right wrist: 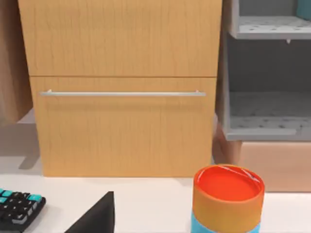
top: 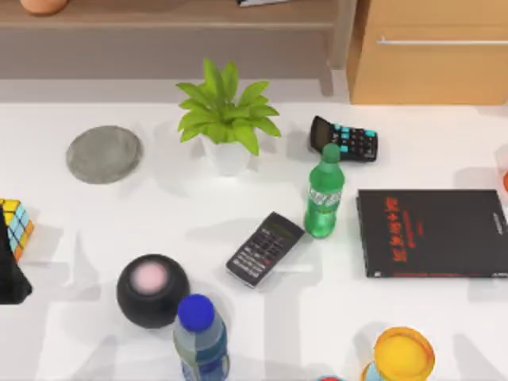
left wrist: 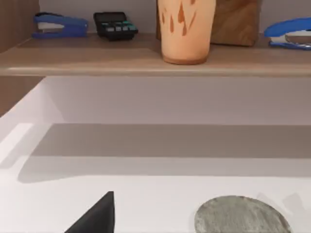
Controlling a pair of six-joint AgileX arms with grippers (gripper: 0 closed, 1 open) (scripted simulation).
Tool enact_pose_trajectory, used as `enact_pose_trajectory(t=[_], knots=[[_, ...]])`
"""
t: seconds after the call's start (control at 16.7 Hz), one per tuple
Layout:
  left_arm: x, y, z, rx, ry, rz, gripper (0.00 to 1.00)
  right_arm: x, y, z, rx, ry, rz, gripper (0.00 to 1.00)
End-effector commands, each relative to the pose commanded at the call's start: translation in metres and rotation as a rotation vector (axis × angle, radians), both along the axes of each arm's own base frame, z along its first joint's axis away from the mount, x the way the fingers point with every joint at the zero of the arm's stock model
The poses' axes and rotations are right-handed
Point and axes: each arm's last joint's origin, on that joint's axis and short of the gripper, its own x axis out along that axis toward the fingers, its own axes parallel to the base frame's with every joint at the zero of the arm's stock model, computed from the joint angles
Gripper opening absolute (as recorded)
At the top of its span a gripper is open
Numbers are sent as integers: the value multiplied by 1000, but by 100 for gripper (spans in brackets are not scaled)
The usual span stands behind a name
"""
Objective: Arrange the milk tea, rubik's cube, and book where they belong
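Observation:
The milk tea (left wrist: 184, 29), an orange-tan cup with dark marks, stands upright on the wooden shelf (left wrist: 97, 60) at the back left; its base shows in the top view (top: 44, 5). The rubik's cube (top: 16, 226) is at the table's far left edge. My left gripper (top: 9, 278) is a black shape just in front of the cube, and I cannot tell whether they touch. A black part of the left gripper (left wrist: 97, 216) faces the shelf, well short of the cup. My right gripper (right wrist: 95, 216) faces the drawer cabinet (right wrist: 121, 92). The book is on the table at the right.
On the table are a grey coaster (top: 104, 153), potted plant (top: 226, 119), calculator (top: 344, 140), green bottle (top: 323, 194), remote (top: 264, 248), black sphere (top: 152, 290), blue-capped bottle (top: 200, 337), thin black book (top: 432, 232) and yellow-topped can (top: 403, 355). An orange can (right wrist: 227, 199) stands near the cabinet.

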Motion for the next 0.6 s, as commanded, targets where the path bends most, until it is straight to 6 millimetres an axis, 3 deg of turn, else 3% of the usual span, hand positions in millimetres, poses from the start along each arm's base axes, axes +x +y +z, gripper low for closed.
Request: enact_pose_trajectory(t=[0.24,0.42,0.6], knots=[[1,0,7,-1,-11,-1,100,0,0,0,0,0,0,100],[6,0,32,-3,-41,-5,100,0,0,0,0,0,0,100],[25,0,66,-6,-57,-10,100,0,0,0,0,0,0,100]])
